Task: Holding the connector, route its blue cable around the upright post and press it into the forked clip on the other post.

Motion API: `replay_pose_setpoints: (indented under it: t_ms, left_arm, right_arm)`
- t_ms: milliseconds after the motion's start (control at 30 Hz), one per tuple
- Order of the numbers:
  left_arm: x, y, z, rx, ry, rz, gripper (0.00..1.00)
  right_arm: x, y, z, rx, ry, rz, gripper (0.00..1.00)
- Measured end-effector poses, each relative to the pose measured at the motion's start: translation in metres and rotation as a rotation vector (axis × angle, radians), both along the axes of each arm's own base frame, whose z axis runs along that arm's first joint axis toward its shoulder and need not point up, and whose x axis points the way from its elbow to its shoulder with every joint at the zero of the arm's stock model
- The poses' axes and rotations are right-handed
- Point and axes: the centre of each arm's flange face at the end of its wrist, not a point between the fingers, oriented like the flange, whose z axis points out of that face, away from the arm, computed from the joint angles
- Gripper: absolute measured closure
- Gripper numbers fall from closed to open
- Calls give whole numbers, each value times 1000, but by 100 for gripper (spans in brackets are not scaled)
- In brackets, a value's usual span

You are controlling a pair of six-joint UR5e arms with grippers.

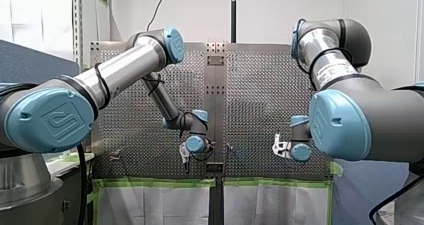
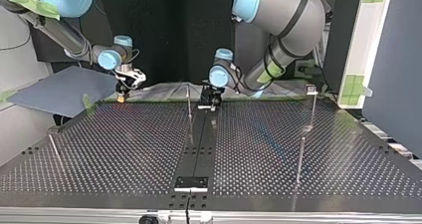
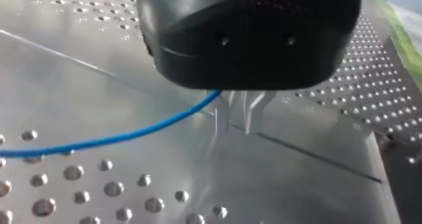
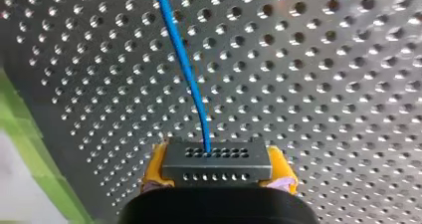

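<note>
The connector [image 4: 217, 160] is clamped by the right gripper [image 4: 217, 174], the blue cable [image 4: 181, 59] led from it; the left gripper [image 3: 240, 124] is open.

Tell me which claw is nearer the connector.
Right. My right claw grips the connector between its yellow pads; my left claw is well apart, by the table's centre strip in the top view.
</note>
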Motion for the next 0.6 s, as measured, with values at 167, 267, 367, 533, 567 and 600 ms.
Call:
replay_pose_setpoints:
  t_ms: [167, 267, 367, 533, 567, 600]
  left_arm:
    - [6, 4, 2, -21, 3, -11, 80]
    - [10, 6, 3, -36, 5, -14, 80]
    - [13, 9, 4, -43, 5, -13, 80]
    - [17, 14, 5, -45, 8, -7, 80]
    - [18, 15, 5, -45, 9, -6, 80]
    - [18, 15, 4, -45, 9, -6, 80]
  right_arm:
    - [-2, -6, -16, 32, 39, -19, 100]
    - [-2, -9, -25, 52, 49, -26, 100]
    - [-3, -15, -26, 61, 48, -32, 100]
    - [-3, -30, -16, 66, 36, -41, 100]
    - [-3, -32, -14, 67, 33, -42, 100]
    - [-3, -35, -12, 67, 31, -44, 100]
